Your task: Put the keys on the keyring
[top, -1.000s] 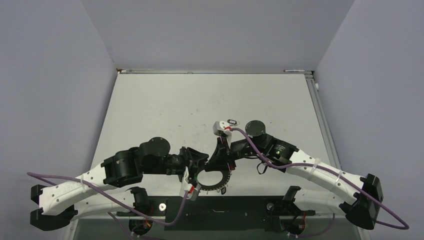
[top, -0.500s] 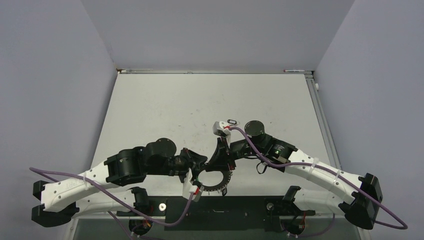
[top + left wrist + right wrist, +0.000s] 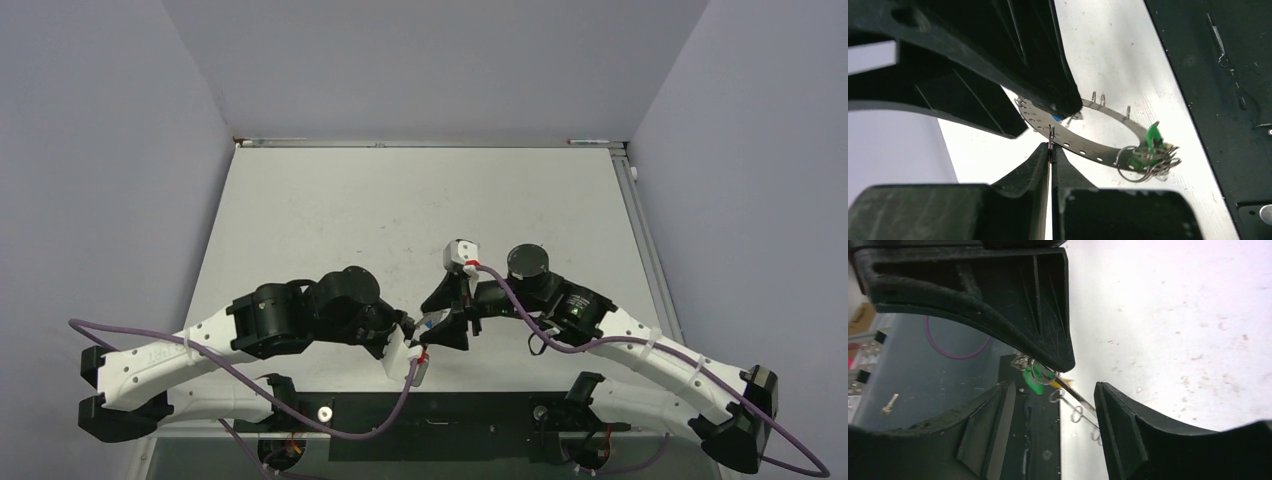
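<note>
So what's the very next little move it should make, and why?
Probably draw the right gripper back, clear of the keyring. Its jaws stand open on either side of the ring's edge and grip nothing. The left gripper is shut on a small loop on the ring's rim, so the ring looks secured. Backing off should free that arm for its next job.

Left arm [image 3: 170, 355] and right arm [image 3: 650, 350] stretched low and bent inward toward each other, wrists nearly meeting at centre, left gripper [image 3: 1050, 152] pinched tight on the keyring [image 3: 1088, 151], right gripper [image 3: 1083, 375] facing it, fingers spread apart
</note>
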You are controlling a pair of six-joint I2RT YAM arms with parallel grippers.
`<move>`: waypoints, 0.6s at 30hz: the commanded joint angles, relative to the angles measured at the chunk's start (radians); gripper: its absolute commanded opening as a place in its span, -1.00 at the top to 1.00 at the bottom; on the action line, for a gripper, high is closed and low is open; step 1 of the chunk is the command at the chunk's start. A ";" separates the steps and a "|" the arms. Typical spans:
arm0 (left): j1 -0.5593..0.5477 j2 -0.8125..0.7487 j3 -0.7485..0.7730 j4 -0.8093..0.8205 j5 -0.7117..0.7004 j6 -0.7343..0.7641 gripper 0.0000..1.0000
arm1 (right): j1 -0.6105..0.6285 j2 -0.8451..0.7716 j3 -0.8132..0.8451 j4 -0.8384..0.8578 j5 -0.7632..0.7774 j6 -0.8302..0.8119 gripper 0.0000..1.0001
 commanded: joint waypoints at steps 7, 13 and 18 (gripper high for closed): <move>-0.002 0.005 0.075 0.024 -0.001 -0.164 1.00 | -0.002 -0.200 -0.134 0.160 0.078 -0.185 -0.20; -0.002 -0.016 0.060 0.065 0.013 -0.195 1.00 | 0.007 -0.189 -0.200 0.312 0.016 -0.192 -0.16; -0.002 -0.021 0.052 0.075 0.019 -0.200 1.00 | 0.063 -0.146 -0.213 0.384 0.024 -0.224 0.01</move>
